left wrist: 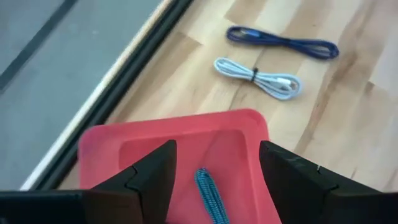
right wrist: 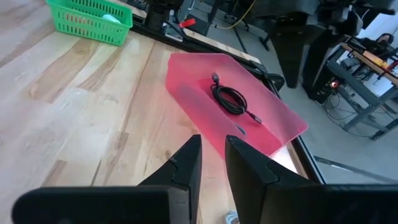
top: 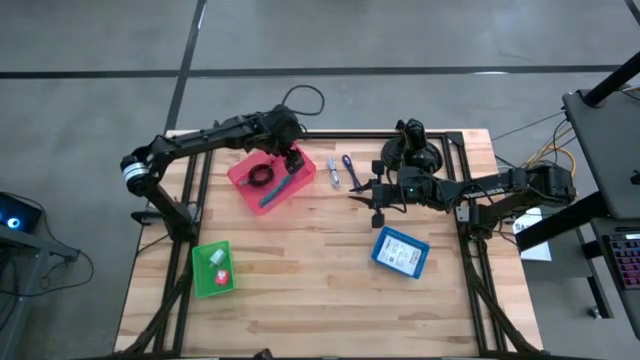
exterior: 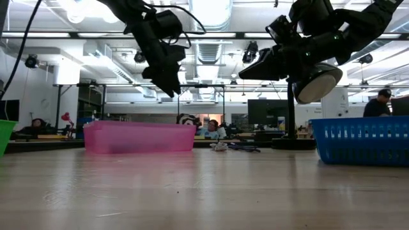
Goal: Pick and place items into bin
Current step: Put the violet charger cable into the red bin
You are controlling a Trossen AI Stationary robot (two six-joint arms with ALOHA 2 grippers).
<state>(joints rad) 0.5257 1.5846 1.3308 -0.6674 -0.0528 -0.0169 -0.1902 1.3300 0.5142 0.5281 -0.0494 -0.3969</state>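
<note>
Left hand (top: 291, 160) open over pink bin (top: 243, 178), black cable (top: 261, 175), teal cable (top: 278, 189) inside

A lab or workshop: open hall with ceiling ducts (exterior: 211, 51), monitors (exterior: 265, 110), people at benches, cabled racks (right wrist: 367, 68).

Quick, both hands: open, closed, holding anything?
Left hand: open, empty, above the pink bin.
Right hand: nearly closed, holding nothing.
</note>
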